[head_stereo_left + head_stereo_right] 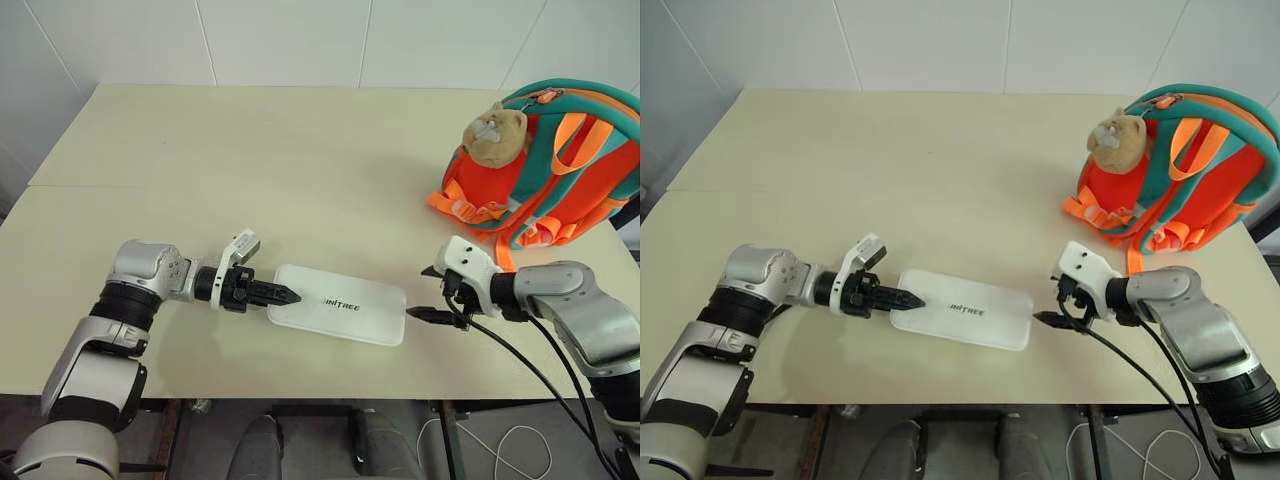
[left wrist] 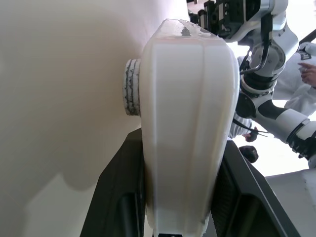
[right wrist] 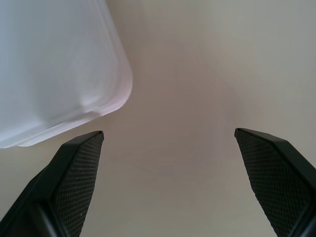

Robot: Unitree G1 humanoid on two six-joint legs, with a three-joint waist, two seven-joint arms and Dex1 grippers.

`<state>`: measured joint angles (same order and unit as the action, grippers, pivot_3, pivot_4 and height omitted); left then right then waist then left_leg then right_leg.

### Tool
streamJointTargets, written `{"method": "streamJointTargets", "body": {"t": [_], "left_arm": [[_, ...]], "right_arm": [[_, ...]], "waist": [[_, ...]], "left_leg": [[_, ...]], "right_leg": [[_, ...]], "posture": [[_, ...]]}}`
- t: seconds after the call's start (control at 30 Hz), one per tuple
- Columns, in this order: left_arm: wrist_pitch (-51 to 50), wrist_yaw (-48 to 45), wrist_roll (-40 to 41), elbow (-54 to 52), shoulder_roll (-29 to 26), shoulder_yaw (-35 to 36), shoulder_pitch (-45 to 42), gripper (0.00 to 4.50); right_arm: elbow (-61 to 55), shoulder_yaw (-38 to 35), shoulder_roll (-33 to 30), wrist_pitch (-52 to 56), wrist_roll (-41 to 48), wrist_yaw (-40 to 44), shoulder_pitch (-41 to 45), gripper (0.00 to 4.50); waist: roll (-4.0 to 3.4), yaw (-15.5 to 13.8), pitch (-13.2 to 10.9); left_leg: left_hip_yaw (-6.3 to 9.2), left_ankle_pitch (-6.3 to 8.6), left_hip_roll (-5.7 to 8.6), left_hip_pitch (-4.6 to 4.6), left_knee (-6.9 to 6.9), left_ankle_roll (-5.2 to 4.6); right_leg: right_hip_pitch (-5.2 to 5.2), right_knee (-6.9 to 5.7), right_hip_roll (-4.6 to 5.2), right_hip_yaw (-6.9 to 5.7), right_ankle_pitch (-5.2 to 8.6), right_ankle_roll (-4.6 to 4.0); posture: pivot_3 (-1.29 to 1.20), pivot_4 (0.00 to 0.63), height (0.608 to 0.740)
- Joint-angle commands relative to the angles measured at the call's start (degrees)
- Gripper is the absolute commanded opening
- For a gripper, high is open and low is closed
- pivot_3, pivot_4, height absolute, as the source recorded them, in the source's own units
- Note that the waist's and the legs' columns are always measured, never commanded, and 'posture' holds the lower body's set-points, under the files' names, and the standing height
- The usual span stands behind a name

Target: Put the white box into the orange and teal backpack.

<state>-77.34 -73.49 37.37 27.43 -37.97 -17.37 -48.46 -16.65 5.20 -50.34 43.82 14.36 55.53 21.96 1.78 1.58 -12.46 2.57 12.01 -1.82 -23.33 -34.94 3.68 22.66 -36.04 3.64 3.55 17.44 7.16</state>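
The white box (image 1: 340, 304) lies flat on the beige table (image 1: 300, 170) near its front edge, lettering up. My left gripper (image 1: 288, 295) is at the box's left end; in the left wrist view its black fingers (image 2: 123, 197) press on both sides of the box (image 2: 182, 123), shut on it. At the box's right end my right gripper (image 1: 428, 293) stands open, and the right wrist view shows a box corner (image 3: 59, 64) just beyond its spread fingertips (image 3: 81, 168), apart from them. The orange and teal backpack (image 1: 590, 170) stands at the table's far right with a tan plush animal (image 1: 495, 135) on its front.
Orange straps and buckles (image 1: 460, 208) trail from the backpack toward my right arm. A black cable (image 1: 540, 375) hangs from the right arm past the table's front edge. A white wall rises behind the table. Bare tabletop spreads across the middle and left.
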Motion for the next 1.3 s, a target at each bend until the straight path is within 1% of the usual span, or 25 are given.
{"method": "streamJointTargets", "body": {"t": [0.03,0.17,0.23,0.4,0.47,0.57,0.63,0.77,0.87,0.97,1.13,1.3], "left_arm": [[0.7,0.0,-2.0,-1.7,-2.6,-0.1,-0.3,1.25],[-1.7,0.0,1.4,-5.1,-4.0,4.3,0.3,1.25],[-2.8,0.7,2.7,-6.6,-4.2,6.6,0.8,1.25],[-8.2,2.8,8.8,-12.6,-3.6,16.9,1.9,1.25],[-9.3,4.3,9.9,-14.0,-3.1,19.5,2.1,1.25],[-11.5,6.7,12.5,-14.2,-1.4,25.5,1.6,1.25],[-12.7,8.4,13.4,-14.8,-0.5,27.5,1.7,1.25],[-15.0,11.6,16.0,-14.8,1.4,32.8,1.8,1.25],[-15.2,14.3,18.7,-13.4,2.5,35.4,1.3,1.25],[-15.2,17.3,21.2,-12.2,3.4,37.1,1.0,1.25],[-15.2,21.2,25.0,-11.7,3.5,37.8,1.3,1.25],[-15.2,25.3,29.5,-11.3,3.3,39.3,2.1,1.25]], "right_arm": [[-4.2,-8.3,-0.3,2.9,3.0,-3.0,-1.5,4.5],[-9.1,-18.2,0.8,7.9,7.5,-6.2,-5.8,4.5],[-10.9,-21.6,0.7,9.4,9.1,-6.9,-8.0,4.5],[-12.7,-34.0,1.6,12.1,13.8,-9.2,-11.9,4.5],[-12.1,-36.4,2.1,12.0,14.7,-10.4,-12.3,4.5],[-9.4,-39.6,3.0,11.0,14.9,-12.9,-12.1,4.5],[-8.1,-40.5,3.1,10.3,15.0,-13.8,-12.0,4.5],[-1.1,-41.4,4.0,7.0,13.9,-17.3,-9.0,4.5],[5.0,-39.4,4.3,3.1,13.3,-18.1,-5.6,4.5],[14.7,-36.5,5.3,-1.9,11.7,-19.7,0.6,4.5],[25.9,-32.4,6.1,-9.2,10.4,-17.9,6.9,4.5],[33.3,-29.4,8.4,-12.5,11.8,-14.6,14.0,4.5]], "waist": [[0.0,0.0,0.0],[0.0,0.0,0.0],[0.0,0.0,0.0],[0.01,0.0,0.0],[0.0,0.0,0.0],[0.0,0.0,0.0],[0.0,0.0,0.0],[0.0,0.1,0.0],[0.0,0.1,0.0],[0.0,0.3,0.0],[-0.01,0.2,0.0],[-0.02,0.4,0.0]], "left_leg": [[0.0,0.0,0.0,0.0,0.0,0.0],[0.01,0.01,-0.02,0.0,0.05,-0.01],[0.01,0.01,-0.02,0.0,0.06,-0.01],[0.01,0.01,-0.01,-0.06,0.03,-0.02],[0.01,0.02,-0.01,-0.05,0.01,-0.02],[0.0,0.01,-0.02,0.02,0.01,-0.02],[0.0,0.01,-0.01,0.02,0.0,-0.02],[-0.01,0.01,-0.01,0.02,-0.01,-0.02],[-0.01,0.01,0.0,0.02,0.0,-0.02],[-0.05,0.01,-0.01,0.05,-0.01,-0.01],[-0.05,-0.01,-0.01,0.04,0.02,0.0],[-0.06,0.02,0.0,0.04,0.09,0.04]], "right_leg": [[0.0,0.0,0.0,0.0,0.0,0.0],[0.02,0.0,-0.01,0.0,0.01,-0.02],[0.02,0.0,-0.01,0.0,0.01,-0.02],[0.01,0.05,0.02,-0.01,0.01,-0.01],[0.0,0.06,0.03,0.0,0.01,-0.01],[-0.03,0.04,0.02,-0.01,0.01,-0.02],[-0.03,0.04,0.02,0.0,0.01,-0.02],[-0.03,0.05,0.03,0.01,0.0,0.0],[-0.03,0.05,0.03,0.01,-0.01,0.02],[-0.04,0.03,0.02,0.04,-0.05,0.05],[-0.03,0.03,0.01,0.04,-0.08,0.09],[-0.02,0.05,0.01,0.05,-0.1,0.13]], "posture": [[0.0,0.15,0.74],[0.0,0.15,0.74],[0.0,0.15,0.74],[0.0,0.15,0.74],[0.0,0.15,0.74],[0.0,0.15,0.74],[0.0,0.15,0.74],[0.0,0.15,0.74],[0.0,0.15,0.74],[0.0,0.15,0.74],[0.0,0.15,0.74],[0.0,0.15,0.74]]}}
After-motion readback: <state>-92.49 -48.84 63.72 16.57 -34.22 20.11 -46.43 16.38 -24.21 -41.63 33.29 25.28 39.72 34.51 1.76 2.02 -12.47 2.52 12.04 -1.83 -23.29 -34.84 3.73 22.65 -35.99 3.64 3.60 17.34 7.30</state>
